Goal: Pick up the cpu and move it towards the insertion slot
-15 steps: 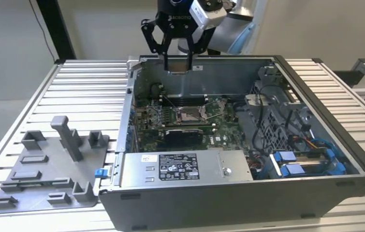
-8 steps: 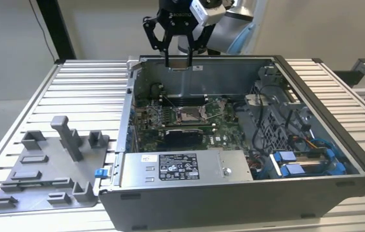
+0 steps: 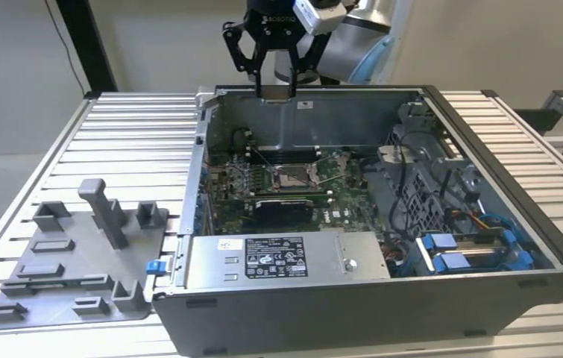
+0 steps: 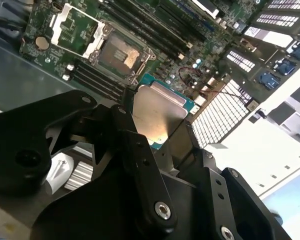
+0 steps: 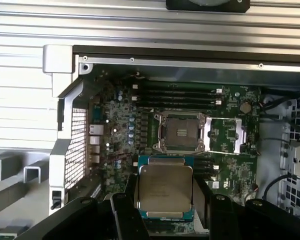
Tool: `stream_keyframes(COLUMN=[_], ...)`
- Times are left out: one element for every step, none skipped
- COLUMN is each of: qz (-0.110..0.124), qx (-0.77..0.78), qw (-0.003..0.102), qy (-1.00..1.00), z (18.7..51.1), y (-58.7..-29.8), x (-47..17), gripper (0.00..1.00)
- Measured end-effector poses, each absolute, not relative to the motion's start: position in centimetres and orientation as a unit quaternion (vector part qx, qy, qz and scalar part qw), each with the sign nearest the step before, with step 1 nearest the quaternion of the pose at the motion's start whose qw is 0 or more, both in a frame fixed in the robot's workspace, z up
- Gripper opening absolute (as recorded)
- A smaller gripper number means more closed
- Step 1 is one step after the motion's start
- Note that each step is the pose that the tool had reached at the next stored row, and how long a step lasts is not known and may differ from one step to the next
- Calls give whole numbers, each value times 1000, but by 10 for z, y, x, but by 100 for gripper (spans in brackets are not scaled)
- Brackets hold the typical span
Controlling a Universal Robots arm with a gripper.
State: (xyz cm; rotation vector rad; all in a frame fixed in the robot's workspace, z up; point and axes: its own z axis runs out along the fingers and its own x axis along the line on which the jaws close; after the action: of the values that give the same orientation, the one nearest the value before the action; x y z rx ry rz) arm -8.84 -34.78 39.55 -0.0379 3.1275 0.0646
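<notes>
Silvery cpu (image 5: 166,187), pinched by its edges in the gripper (image 5: 166,206), hangs short of the insertion slot (image 5: 182,131); I'd keep it level and square to that slot

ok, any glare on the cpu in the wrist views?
Second wrist view: a broad pale sheen lies across the cpu lid, which reads almost blank. First wrist view: it is evenly lit with no hotspot, and the slot frame only glints faintly.
</notes>
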Motion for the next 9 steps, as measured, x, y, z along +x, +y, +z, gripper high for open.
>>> stream_keyframes(qz=[21, 21, 21, 21, 21, 21, 21, 21, 21], qx=[-12, -12, -12, -12, -12, -12, -12, -12, -12], qw=[7, 7, 7, 7, 7, 7, 7, 7, 7], qy=[1000, 1000, 1000, 1000, 1000, 1000, 1000, 1000, 1000], z=[395, 395, 395, 395, 395, 395, 395, 395, 395], y=[-347, -346, -345, -344, -344, -344, -344, -344, -344], x=[-88, -88, -88, -88, -88, -88, -88, -88, -88], gripper=[0, 0, 0, 0, 0, 0, 0, 0, 0])
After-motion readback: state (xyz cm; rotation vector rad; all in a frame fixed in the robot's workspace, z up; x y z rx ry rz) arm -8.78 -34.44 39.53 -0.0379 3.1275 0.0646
